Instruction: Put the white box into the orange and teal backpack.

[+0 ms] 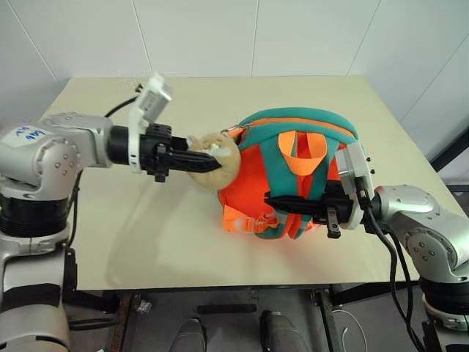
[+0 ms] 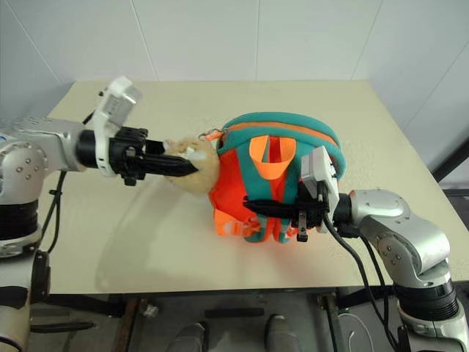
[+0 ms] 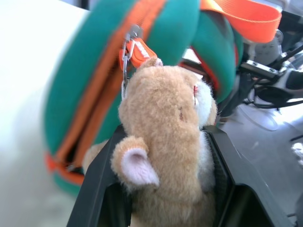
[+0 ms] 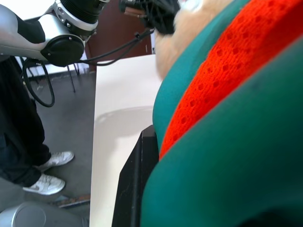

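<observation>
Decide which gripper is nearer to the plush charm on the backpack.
Left. The left gripper is clamped on the plush charm; the right gripper grips a strap on the backpack, farther from the charm.

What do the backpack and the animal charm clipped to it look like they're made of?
Backpack: soft fabric, apparently padded teal trim, an open-weave orange mesh panel and woven orange webbing. Charm: tan plush with fuzzy pile, hanging from a small metal-looking clip.

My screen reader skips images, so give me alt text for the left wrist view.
The left gripper has its black fingers closed around a tan plush animal charm. The charm hangs by a clip from the zipper of the orange and teal backpack just beyond it.
</observation>
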`<state>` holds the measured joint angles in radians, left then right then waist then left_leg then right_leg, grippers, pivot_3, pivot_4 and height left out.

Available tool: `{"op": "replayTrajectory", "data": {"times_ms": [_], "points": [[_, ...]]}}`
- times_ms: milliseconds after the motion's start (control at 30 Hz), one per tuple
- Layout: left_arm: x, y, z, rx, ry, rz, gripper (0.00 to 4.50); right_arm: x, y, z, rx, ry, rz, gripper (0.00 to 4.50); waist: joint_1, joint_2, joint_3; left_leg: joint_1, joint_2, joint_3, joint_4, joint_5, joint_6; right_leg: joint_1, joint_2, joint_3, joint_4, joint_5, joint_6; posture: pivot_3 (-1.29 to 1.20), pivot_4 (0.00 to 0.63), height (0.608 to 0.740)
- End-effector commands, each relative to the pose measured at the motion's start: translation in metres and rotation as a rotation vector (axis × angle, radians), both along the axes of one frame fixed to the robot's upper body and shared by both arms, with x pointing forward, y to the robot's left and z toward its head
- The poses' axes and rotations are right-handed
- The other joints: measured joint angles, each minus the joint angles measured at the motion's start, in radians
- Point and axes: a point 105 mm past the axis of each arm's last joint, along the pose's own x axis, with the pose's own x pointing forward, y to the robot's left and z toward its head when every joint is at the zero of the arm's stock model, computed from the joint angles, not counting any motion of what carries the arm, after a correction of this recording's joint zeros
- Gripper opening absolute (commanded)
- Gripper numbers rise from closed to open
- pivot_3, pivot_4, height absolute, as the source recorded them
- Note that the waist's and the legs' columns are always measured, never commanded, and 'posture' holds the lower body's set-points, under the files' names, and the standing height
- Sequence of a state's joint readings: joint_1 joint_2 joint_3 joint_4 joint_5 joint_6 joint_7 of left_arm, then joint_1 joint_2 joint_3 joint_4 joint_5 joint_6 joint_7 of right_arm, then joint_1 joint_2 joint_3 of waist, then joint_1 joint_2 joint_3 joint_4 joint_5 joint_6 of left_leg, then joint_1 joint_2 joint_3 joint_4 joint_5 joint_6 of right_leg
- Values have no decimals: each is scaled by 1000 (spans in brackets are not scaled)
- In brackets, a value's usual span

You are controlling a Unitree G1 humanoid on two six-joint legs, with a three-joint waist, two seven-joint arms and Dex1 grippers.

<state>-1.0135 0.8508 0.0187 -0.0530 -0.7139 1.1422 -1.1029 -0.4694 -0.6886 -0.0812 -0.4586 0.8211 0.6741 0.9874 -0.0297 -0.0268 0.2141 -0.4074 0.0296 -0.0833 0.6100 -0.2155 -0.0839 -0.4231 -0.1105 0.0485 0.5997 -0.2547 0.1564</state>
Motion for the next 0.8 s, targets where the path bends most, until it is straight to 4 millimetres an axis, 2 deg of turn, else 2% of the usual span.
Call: {"op": "replayTrajectory", "data": {"times_ms": [33, 267, 400, 567, 700, 800], "points": [[10, 20, 5, 16, -26, 68, 1483, -9, -1, 13, 45, -74, 11, 0, -1, 0, 0, 0, 0, 0, 0, 0, 0, 0, 0, 0, 0, 0, 0, 0, 150, 740], [39, 45, -16, 105, 22, 172, 1480, -9, -1, 13, 50, -69, -2, 0, 0, 0, 0, 0, 0, 1, 0, 0, 0, 0, 0, 0, 0, -2, -3, 0, 150, 740], [55, 53, -48, 236, 81, 202, 1479, -10, 0, 12, 51, -59, 0, 0, 0, 0, 0, 0, 0, 1, 0, 0, 0, 0, 0, 1, -1, -4, -8, 0, 150, 740], [69, 45, -84, 328, 134, 185, 1478, -10, 1, 10, 40, -40, -7, 0, 2, 0, 0, 0, 0, 2, 0, 0, 1, 0, 0, 1, 0, -4, -8, 0, 150, 740], [71, 33, -109, 376, 176, 146, 1478, -11, 1, 8, 36, -31, -18, 0, 0, 0, 0, 0, 0, 3, 0, 0, 1, 0, 0, 2, 0, -4, -8, 0, 150, 740], [74, 32, -137, 461, 208, 167, 1478, -11, 0, 5, 21, -25, -31, 0, 1, 0, 0, 1, 0, 3, 0, -1, 2, 0, 0, 2, 1, -4, -6, 0, 150, 740]]}}
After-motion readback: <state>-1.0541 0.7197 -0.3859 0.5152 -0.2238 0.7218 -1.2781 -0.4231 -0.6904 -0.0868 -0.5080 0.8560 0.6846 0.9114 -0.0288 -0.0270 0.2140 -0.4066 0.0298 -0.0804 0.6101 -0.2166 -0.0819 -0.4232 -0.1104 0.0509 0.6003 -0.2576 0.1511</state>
